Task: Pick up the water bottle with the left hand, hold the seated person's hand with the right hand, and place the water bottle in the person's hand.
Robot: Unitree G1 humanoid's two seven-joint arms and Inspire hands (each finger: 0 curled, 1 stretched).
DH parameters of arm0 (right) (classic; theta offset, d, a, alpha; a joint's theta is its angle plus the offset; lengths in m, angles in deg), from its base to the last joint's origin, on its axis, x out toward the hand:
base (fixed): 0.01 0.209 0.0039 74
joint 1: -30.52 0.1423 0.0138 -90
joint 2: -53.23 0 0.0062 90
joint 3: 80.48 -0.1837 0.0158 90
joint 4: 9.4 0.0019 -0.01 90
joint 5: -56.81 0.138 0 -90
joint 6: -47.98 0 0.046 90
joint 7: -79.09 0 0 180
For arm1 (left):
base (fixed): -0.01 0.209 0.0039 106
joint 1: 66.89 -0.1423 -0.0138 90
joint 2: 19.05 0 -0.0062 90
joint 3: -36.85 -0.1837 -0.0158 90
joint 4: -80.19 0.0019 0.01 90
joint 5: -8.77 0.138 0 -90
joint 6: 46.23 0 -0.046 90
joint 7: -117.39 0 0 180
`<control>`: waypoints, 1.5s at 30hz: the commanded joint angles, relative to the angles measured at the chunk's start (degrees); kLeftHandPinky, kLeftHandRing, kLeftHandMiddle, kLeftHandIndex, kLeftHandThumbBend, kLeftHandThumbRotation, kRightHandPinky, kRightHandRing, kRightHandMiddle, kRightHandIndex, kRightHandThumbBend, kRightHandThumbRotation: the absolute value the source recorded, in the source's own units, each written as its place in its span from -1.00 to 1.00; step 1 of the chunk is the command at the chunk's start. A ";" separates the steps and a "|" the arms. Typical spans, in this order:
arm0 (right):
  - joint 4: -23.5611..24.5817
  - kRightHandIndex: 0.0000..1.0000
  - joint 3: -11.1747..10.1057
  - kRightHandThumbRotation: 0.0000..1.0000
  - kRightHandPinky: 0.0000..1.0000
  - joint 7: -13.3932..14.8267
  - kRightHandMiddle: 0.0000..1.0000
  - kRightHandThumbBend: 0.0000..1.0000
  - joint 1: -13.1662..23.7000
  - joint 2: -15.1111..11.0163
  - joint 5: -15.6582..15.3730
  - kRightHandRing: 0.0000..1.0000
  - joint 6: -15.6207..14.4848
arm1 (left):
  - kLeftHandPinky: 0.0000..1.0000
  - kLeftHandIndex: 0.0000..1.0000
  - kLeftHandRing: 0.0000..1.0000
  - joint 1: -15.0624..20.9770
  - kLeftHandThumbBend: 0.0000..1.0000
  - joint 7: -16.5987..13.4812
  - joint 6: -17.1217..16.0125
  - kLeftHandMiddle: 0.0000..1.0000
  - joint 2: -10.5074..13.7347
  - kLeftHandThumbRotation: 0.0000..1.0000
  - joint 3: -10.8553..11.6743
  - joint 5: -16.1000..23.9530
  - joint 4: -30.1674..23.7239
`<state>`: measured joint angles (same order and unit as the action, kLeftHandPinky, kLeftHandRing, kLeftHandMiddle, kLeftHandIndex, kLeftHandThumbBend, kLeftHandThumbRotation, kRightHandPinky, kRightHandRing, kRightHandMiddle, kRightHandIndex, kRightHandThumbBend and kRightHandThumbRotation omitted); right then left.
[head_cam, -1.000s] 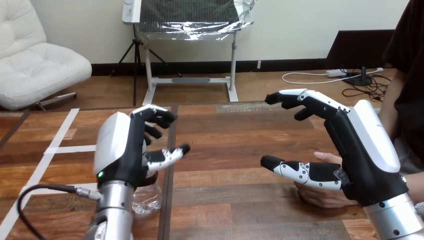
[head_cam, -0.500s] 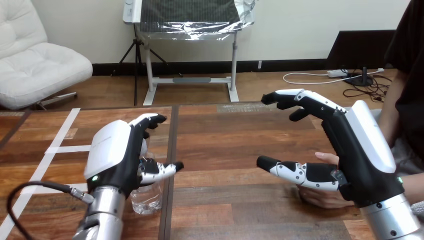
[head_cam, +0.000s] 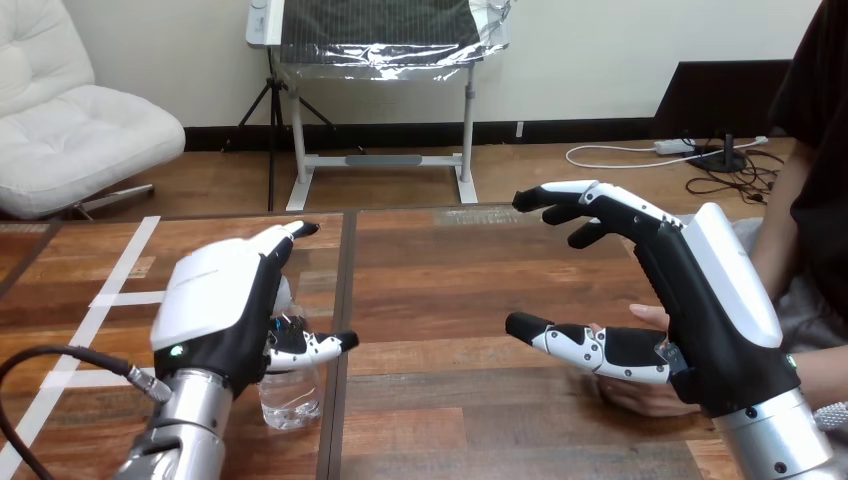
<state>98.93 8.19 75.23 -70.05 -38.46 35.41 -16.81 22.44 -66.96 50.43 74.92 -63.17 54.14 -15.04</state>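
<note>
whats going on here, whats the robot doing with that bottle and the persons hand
The robot's left hand is beside a clear water bottle that stands on the wooden table. Its fingers are relaxed and not closed round the bottle, so it is not being held. The right hand is open just above the person's hand, which rests at the table's right side. Nothing is curled round it yet.

The wooden table (head_cam: pixel 470 300), marked with white tape strips (head_cam: pixel 115 298) at its left, bears an upright clear water bottle (head_cam: pixel 295 402) near its front and the person's hand (head_cam: pixel 635 398) at its right.
</note>
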 commanded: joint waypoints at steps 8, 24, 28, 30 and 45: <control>1.25 0.41 1.02 -1.00 0.19 0.24 0.52 0.31 2.14 0.56 1.79 0.41 0.96 | 0.71 0.71 0.72 0.98 0.70 -0.43 -0.16 0.74 1.19 -0.42 0.93 0.54 -3.38; 1.63 0.41 1.66 -1.00 0.18 0.03 0.52 0.30 1.98 0.80 2.93 0.41 0.64 | 0.66 0.68 0.69 0.32 0.66 0.18 1.23 0.71 1.03 -0.46 0.95 1.21 -4.40; 1.88 0.40 1.71 -1.00 0.17 0.04 0.52 0.31 1.98 0.89 2.88 0.41 0.48 | 0.60 0.68 0.66 0.20 0.64 2.25 3.15 0.70 0.81 -0.46 0.83 1.18 -5.41; 1.91 0.40 1.72 -1.00 0.17 0.04 0.52 0.32 1.99 0.88 2.82 0.41 0.49 | 0.58 0.68 0.65 0.16 0.64 3.09 4.02 0.70 0.61 -0.46 0.84 0.97 -5.88; 1.74 0.40 1.95 -1.00 0.17 -0.05 0.52 0.32 1.98 0.97 3.32 0.41 0.77 | 0.39 0.63 0.55 -1.53 0.65 -1.64 2.56 0.64 -6.40 -0.59 5.15 -11.24 -4.74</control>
<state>98.93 9.80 75.23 -70.06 -37.99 37.91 -16.62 20.21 -64.78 55.77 71.64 -60.65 46.62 -18.91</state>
